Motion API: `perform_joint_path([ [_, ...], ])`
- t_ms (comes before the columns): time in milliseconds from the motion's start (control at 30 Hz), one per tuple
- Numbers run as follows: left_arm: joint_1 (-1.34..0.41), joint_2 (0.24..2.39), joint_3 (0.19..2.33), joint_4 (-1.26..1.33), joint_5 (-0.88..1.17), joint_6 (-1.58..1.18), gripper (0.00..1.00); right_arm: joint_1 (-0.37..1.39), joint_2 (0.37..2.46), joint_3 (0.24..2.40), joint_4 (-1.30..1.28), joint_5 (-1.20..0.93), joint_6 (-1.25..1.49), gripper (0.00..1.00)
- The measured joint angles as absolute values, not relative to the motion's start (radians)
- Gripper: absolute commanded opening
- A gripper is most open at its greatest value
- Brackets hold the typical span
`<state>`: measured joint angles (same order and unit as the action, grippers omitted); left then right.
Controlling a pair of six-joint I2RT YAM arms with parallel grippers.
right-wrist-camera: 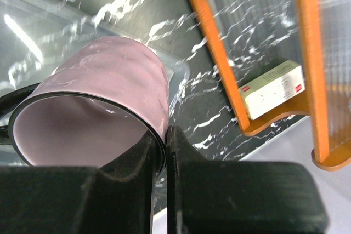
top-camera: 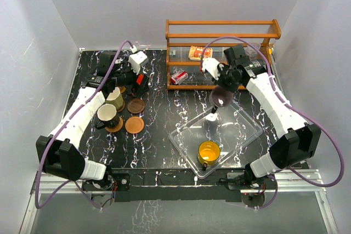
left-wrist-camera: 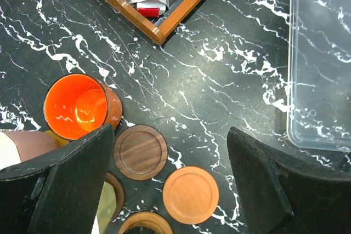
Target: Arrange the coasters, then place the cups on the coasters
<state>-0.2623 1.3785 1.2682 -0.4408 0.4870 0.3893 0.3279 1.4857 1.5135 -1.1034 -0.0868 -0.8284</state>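
My right gripper (right-wrist-camera: 166,132) is shut on the rim of the mauve cup (right-wrist-camera: 104,97), one finger inside and one outside. It holds that cup (top-camera: 222,96) tilted in the air above the clear tray (top-camera: 241,135). The yellow cup (top-camera: 209,152) stands in the tray. My left gripper (left-wrist-camera: 173,132) hangs open over a dark brown coaster (left-wrist-camera: 140,152) and an orange-brown coaster (left-wrist-camera: 190,194), both bare. The orange-red cup (left-wrist-camera: 79,105) stands just beyond the left finger. The olive-cream cup (top-camera: 115,98) and the black cup (top-camera: 107,114) sit on coasters at the left.
A wooden rack (top-camera: 222,36) stands at the back right, with small boxes (right-wrist-camera: 271,89) on its lower shelf. The tray's corner (left-wrist-camera: 321,58) lies to the right of my left gripper. The white walls close in the table on three sides.
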Motion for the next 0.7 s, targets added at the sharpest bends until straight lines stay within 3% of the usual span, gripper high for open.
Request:
perform_joint_path([
  [400, -0.383, 1.455, 1.401, -0.353, 0.4, 0.109, 0.83, 0.498, 1.603, 1.632, -0.929, -0.069, -0.405, 0.0],
  [700, -0.426, 1.512, 1.43, -0.335, 0.369, -0.026, 0.79, 0.584, 1.715, 1.714, -0.852, 0.037, -0.242, 0.0],
])
